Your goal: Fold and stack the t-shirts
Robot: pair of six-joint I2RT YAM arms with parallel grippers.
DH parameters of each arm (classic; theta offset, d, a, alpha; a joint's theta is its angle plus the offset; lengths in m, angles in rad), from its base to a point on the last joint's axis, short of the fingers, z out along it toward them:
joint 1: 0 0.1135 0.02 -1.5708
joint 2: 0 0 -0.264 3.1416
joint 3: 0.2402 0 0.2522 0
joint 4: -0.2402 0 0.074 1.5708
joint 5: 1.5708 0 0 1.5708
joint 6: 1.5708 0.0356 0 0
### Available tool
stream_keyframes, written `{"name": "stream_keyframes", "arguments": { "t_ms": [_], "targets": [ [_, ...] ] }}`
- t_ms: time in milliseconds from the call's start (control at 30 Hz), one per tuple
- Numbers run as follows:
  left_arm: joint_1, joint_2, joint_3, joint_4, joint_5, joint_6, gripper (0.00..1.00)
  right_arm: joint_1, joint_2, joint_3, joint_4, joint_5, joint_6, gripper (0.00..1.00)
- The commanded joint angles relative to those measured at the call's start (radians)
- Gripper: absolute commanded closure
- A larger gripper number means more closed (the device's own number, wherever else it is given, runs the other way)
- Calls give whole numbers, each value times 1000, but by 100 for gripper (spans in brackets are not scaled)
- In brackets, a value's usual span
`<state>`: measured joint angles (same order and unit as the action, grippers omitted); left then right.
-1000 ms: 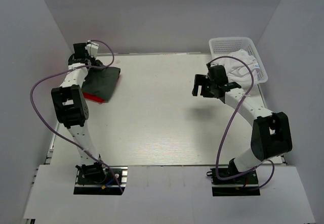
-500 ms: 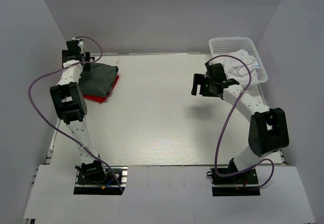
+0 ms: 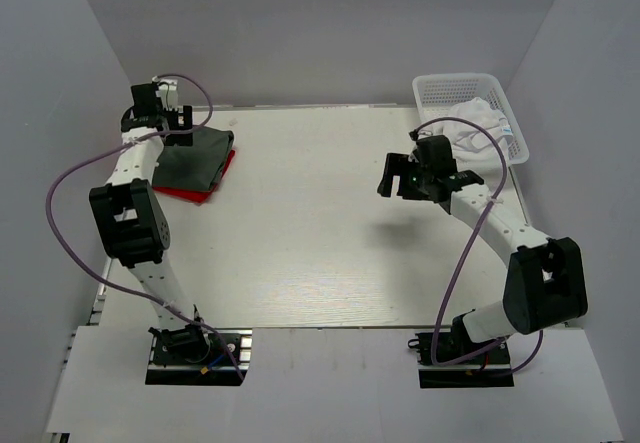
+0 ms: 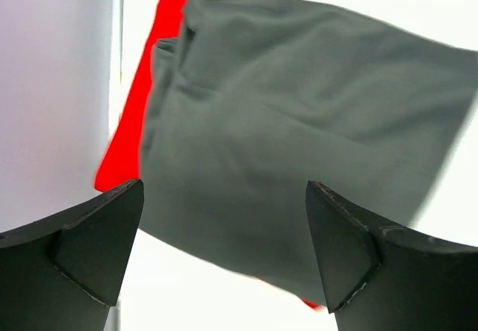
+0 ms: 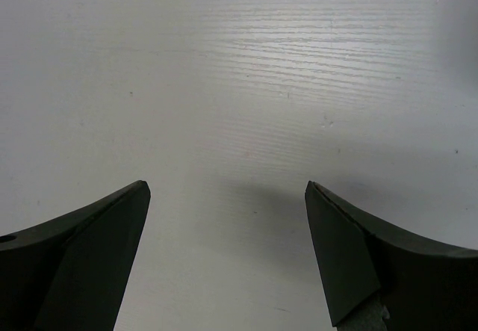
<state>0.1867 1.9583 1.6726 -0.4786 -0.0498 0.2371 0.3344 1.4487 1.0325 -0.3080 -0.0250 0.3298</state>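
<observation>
A folded dark grey soft-cloth t-shirt lies at the upper left of the white table. It sits on top of a folded bright red cloth t-shirt. The red one shows only as a narrow strip along the grey shirt's lower and right edges in the top view.

In the left wrist view, the grey shirt is a rough rectangle with soft creases and layered folds bunched at its upper left corner. The red shirt peeks out along its left side.

The left pincer hangs over the stack's upper end. Its fingers are spread wide and hold nothing.

A crumpled white cloth t-shirt spills over the lower edge of the white plastic mesh basket at the upper right.

The right pincer hovers over bare table to the lower left of the basket. It is likewise spread apart and empty.
</observation>
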Motion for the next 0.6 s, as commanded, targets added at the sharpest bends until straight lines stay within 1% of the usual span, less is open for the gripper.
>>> {"name": "stream_keyframes", "arguments": {
  "t_ms": [0,67,100,133,167,200,233,267,300,333,367,400,467,500,567],
  "targets": [
    [-6,-121,-45,12,74,-78,1,2,-43,-35,75,-53,12,10],
    [-6,-149,-45,-12,103,-166,1,3,-45,-41,78,-68,18,10],
    [-6,-168,-80,-12,116,-274,1,5,-42,-43,87,-76,18,10],
    [-6,-192,-106,-12,132,-339,1,5,-42,-46,89,-93,17,10],
    [-6,-258,-143,-2,158,-385,1,3,-40,-48,92,-96,18,10],
    [-6,-303,-242,23,192,-430,1,5,-42,-46,86,-96,18,10],
    [-6,-353,-307,100,220,-532,1,5,-39,-46,83,-84,18,10],
    [-6,-410,-382,171,284,-556,1,5,-54,-51,87,-79,15,10],
    [-15,-527,-542,248,391,-587,1,5,-60,-60,86,-76,12,10],
    [-24,-583,-615,318,421,-666,1,5,-66,-74,101,-60,15,10],
    [-36,-631,-682,433,445,-703,1,3,-79,-83,106,-58,20,10],
    [-73,-672,-785,464,479,-734,1,0,-91,-91,107,-55,28,10],
    [-125,-769,-865,504,493,-769,1,2,-113,-112,125,-49,40,10],
    [-180,-791,-922,505,446,-778,1,5,-146,-126,141,-59,41,10],
    [-231,-806,-955,474,391,-779,1,0,-172,-187,202,-55,67,10]
  ]
}}
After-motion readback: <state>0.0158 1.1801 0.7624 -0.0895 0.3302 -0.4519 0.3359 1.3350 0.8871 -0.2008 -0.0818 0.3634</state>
